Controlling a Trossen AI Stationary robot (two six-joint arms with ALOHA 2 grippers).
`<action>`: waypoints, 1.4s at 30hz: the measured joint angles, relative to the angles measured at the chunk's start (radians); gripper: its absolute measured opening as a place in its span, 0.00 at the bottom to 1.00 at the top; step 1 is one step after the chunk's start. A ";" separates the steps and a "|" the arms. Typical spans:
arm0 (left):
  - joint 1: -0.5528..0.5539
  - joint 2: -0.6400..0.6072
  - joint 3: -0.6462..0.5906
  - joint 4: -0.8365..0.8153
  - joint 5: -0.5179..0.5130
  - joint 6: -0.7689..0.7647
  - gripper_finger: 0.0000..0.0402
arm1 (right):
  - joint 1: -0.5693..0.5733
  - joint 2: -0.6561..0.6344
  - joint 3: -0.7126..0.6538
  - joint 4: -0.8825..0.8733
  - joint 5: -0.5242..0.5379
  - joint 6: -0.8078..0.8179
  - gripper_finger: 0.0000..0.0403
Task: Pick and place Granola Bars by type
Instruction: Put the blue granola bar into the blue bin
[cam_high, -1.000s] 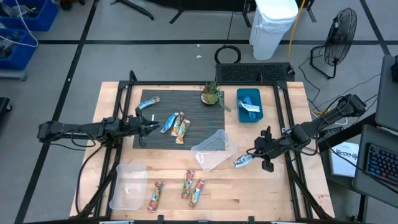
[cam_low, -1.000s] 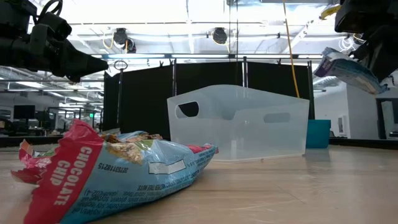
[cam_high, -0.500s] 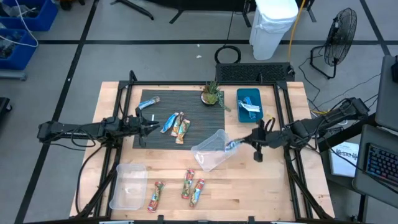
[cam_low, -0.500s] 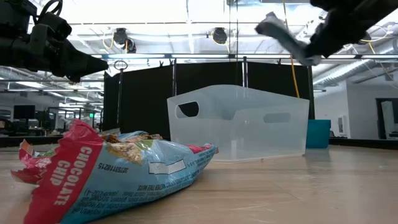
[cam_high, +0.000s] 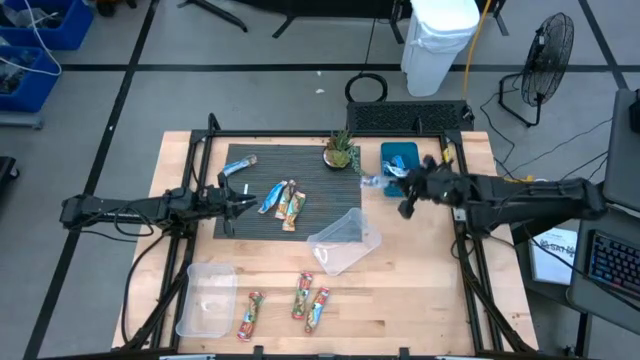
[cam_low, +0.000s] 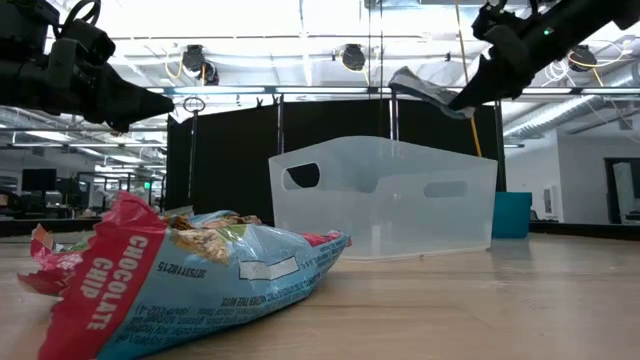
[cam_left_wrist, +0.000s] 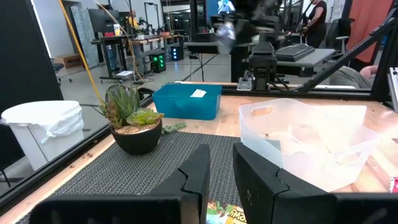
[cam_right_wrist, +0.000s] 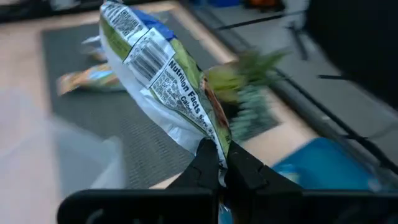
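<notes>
Foil crinkled as the right gripper pinched a bar by its very end seam, jaws fully closed, carrying it high just beside the blue bin at the far right. Light and stiff, it stuck out with its free end tilted up; slick wrapper, so grip at the crimp. Left gripper hovered over the mat, part open, empty.

The high view looks straight down on the whole table. The low view sits at table height (very near a wrapper), and both share the clear bin.
</notes>
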 joint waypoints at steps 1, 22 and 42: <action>0.000 0.000 0.000 0.000 0.000 0.000 0.19 | -0.042 -0.015 0.000 0.001 0.000 -0.006 0.00; 0.000 0.000 0.000 0.000 0.000 0.000 0.19 | -0.549 0.172 -0.012 -0.084 -0.158 -0.028 0.00; 0.000 0.000 0.000 0.000 0.000 0.000 0.19 | -0.631 0.386 -0.030 -0.047 -0.103 -0.045 0.00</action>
